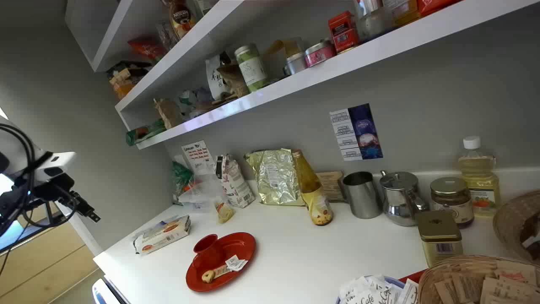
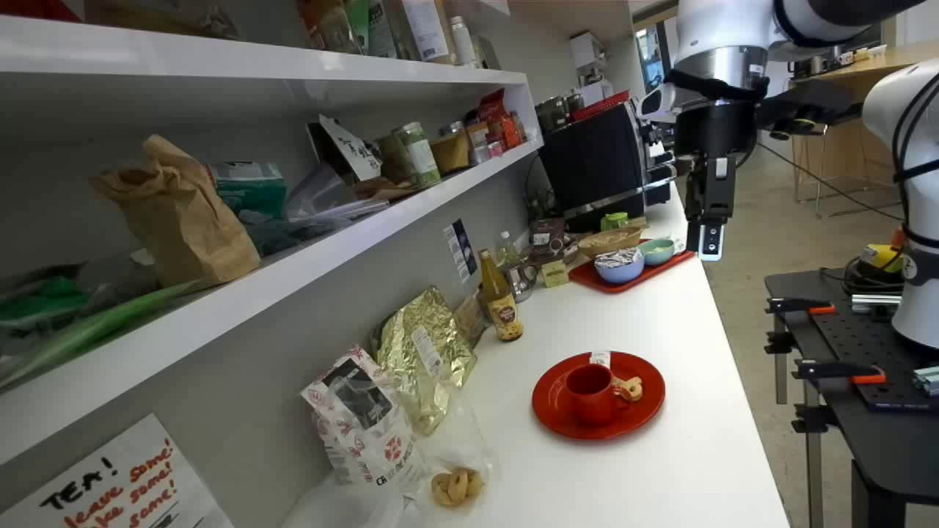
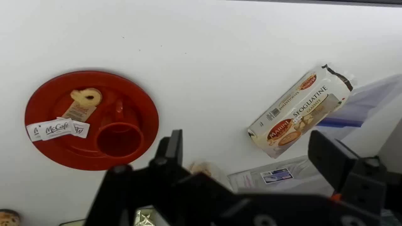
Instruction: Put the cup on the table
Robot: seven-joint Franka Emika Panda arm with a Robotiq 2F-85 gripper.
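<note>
The red cup (image 1: 208, 252) stands upright on the red plate (image 1: 246, 245). Both show in the other views too: the cup (image 2: 591, 403) and plate (image 2: 546, 400), and the cup (image 3: 118, 141) and plate (image 3: 91, 163) in the wrist view. A ring-shaped biscuit and small paper packets lie beside the cup on the plate. The plate lies on the white table (image 1: 303, 249). My gripper (image 3: 246, 141) is open, with its fingers wide apart and nothing between them. It hangs high above the table, apart from the cup, and shows in both exterior views (image 1: 93, 216) (image 2: 710, 242).
A pastry package (image 1: 163, 236) lies near the plate, close to the table's end. A bottle (image 1: 312, 190), a gold bag (image 1: 274, 177) and metal pitchers (image 1: 363, 194) stand along the wall. Shelves (image 1: 295, 80) overhang them. Baskets (image 1: 434, 274) stand at the table's far end.
</note>
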